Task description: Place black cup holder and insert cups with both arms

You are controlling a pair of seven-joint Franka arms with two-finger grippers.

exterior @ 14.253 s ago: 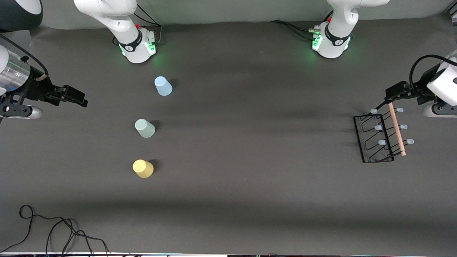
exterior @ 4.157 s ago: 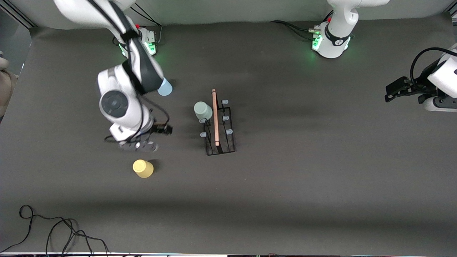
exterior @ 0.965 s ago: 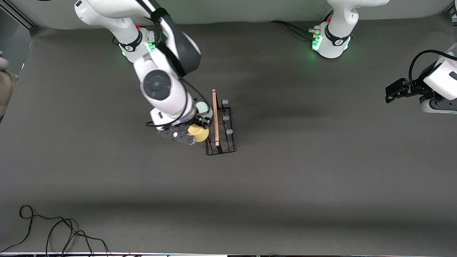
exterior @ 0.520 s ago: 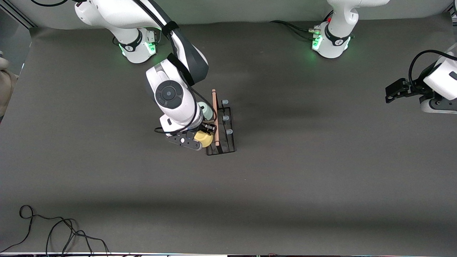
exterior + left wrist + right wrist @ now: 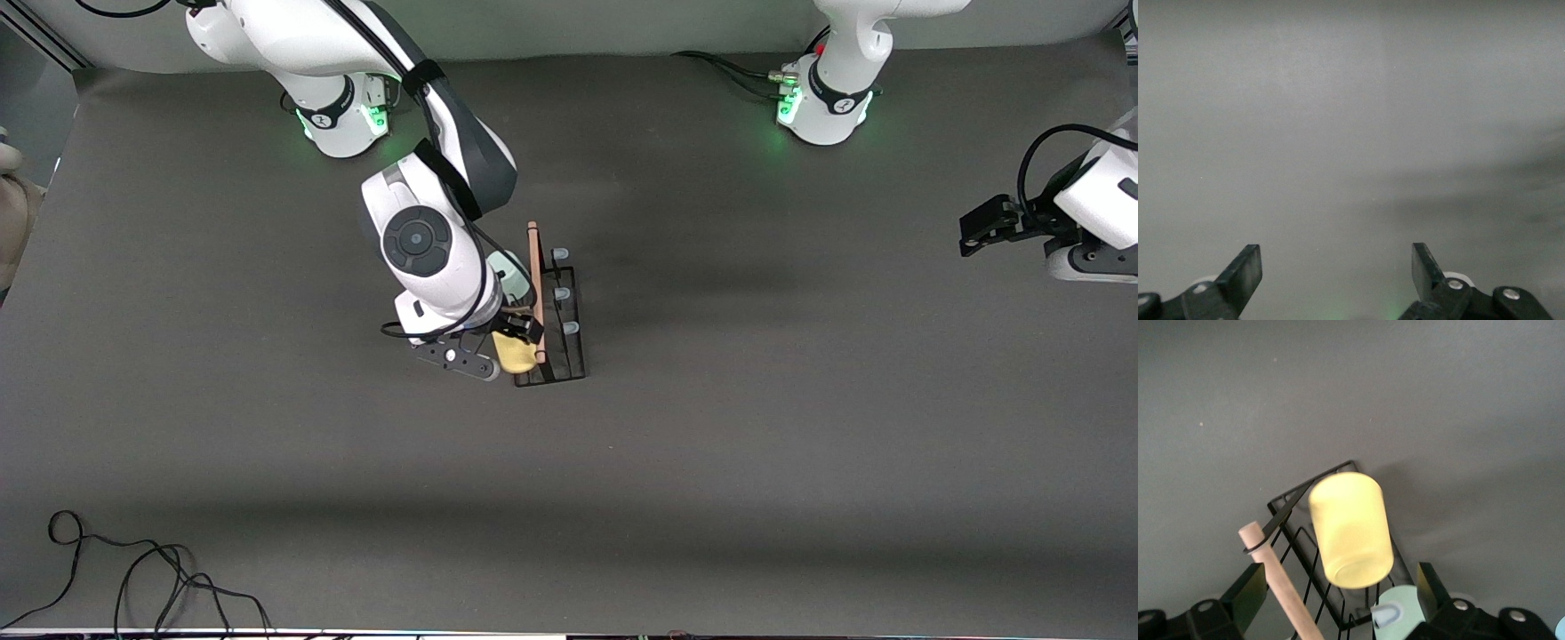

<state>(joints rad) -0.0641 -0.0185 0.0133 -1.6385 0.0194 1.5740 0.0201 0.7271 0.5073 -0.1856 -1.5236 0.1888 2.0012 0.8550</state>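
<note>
The black cup holder (image 5: 569, 369) stands mid-table, its wooden dowel handle (image 5: 534, 284) on top. It also shows in the right wrist view (image 5: 1290, 501). The yellow cup (image 5: 516, 355) sits tilted on the holder's peg nearest the front camera, on the right arm's side (image 5: 1350, 530). The pale green cup (image 5: 514, 272) sits on a farther peg, partly hidden by the right arm (image 5: 1408, 608). My right gripper (image 5: 521, 330) is open just above the yellow cup, with its fingers clear of the cup (image 5: 1338, 572). The light blue cup is hidden. My left gripper (image 5: 981, 228) waits open at the left arm's end (image 5: 1337, 263).
A loose black cable (image 5: 133, 569) lies on the table at the near corner toward the right arm's end. The two green-lit arm bases (image 5: 342, 116) stand along the table's farthest edge. Dark bare mat (image 5: 756, 400) surrounds the holder.
My right gripper carried the yellow cup to the holder's near peg on the right arm's side. The cup now rests there, clear of the fingers. The left arm has not moved.
</note>
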